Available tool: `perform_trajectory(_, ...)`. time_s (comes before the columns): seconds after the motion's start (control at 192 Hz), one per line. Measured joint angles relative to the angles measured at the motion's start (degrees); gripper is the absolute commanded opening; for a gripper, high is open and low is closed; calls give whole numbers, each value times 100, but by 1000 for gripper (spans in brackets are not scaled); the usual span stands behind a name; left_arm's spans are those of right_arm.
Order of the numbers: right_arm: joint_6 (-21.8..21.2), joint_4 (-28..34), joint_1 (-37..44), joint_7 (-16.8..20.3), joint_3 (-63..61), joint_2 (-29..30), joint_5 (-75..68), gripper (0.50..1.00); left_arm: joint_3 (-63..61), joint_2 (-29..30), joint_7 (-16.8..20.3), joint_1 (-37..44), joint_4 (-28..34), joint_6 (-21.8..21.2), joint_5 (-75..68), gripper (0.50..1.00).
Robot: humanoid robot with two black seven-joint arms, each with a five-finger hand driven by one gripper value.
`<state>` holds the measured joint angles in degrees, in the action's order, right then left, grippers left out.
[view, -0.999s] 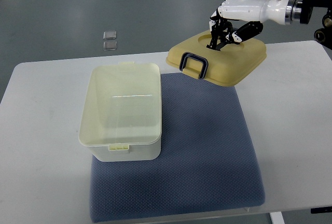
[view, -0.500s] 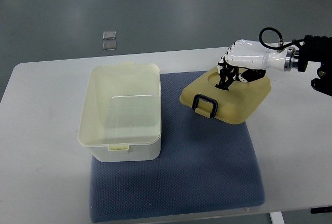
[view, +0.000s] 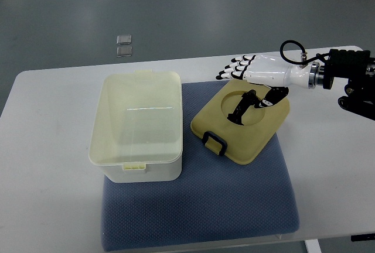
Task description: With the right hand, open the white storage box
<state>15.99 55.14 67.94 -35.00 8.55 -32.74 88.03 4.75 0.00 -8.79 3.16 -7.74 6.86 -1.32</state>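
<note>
1. Well to the left of the right hand (view: pixel 249 68), the box (view: pixel 137 127) stood open on a blue mat (view: pixel 234 200), its lid off.
2. It was a pale cream-white tub, rectangular with rounded corners, a broad rim, a small latch tab on its near edge and another on its far edge; nothing could be seen inside it.
3. Just below the hand lay the lid (view: pixel 241 124), flat on the mat and turned at an angle, right beside the box without clearly touching it.
4. Its colour was a deeper yellow-cream than the box; it had a round recess near its far side and a dark handle (view: pixel 215 142) at its near-left corner.
5. Over the lid's far edge the hand hovered, fingers (view: pixel 233 68) stretched out and spread toward the box, holding nothing; the dark thumb pointed down into the recess.
6. Its arm came in from the right edge, above a white table (view: pixel 53 194).
7. Beyond the table, far left of the hand, two small clear squares (view: pixel 123 45) lay on the grey floor.
</note>
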Motion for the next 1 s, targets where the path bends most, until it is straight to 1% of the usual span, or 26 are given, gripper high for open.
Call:
perform_trajectory(0.104, -127, 3, 85, 0, -87, -39, -31, 934, 0, 0, 0, 0, 0, 0, 0, 1000)
perform_trajectory(0.161, -375, 3, 116, 0, -223, -50, -129, 938, 0, 0, 0, 0, 0, 0, 0, 1000)
perform_trajectory(0.25, -1066, 2, 122, 0, -584, -54, -621, 938, 0, 0, 0, 0, 0, 0, 0, 1000)
perform_trajectory(0.338, -1864, -8, 91, 1, -1044, -49, -1560, 938, 0, 0, 0, 0, 0, 0, 0, 1000)
perform_trajectory(0.385, -2243, -20, 78, 1, -1247, -44, -2253, 938, 0, 0, 0, 0, 0, 0, 0, 1000)
perform_trajectory(0.567, -3367, -168, 20, 32, -1424, -114, -5202, 940, 0, 0, 0, 0, 0, 0, 0, 1000)
perform_trajectory(0.625, -3588, -283, -60, 220, -1453, -122, -6152, 940, 0, 0, 0, 0, 0, 0, 0, 1000)
perform_trajectory(0.724, -3736, -404, -181, 686, -1482, -81, -7436, 940, 0, 0, 0, 0, 0, 0, 0, 1000)
perform_trajectory(0.802, -3786, -428, -317, 1091, -1483, -40, -8245, 938, 0, 0, 0, 0, 0, 0, 0, 1000)
perform_trajectory(0.901, -3803, -438, -558, 1704, -1483, 49, -9080, 940, 0, 0, 0, 0, 0, 0, 0, 1000)
perform_trajectory(0.927, -3804, -451, -647, 1954, -1484, 109, -9406, 940, -1, 0, 0, 0, 0, 0, 0, 1000)
perform_trajectory(0.999, -3805, -474, -752, 2258, -1490, 178, -9965, 940, 0, 0, 0, 0, 0, 0, 0, 1000)
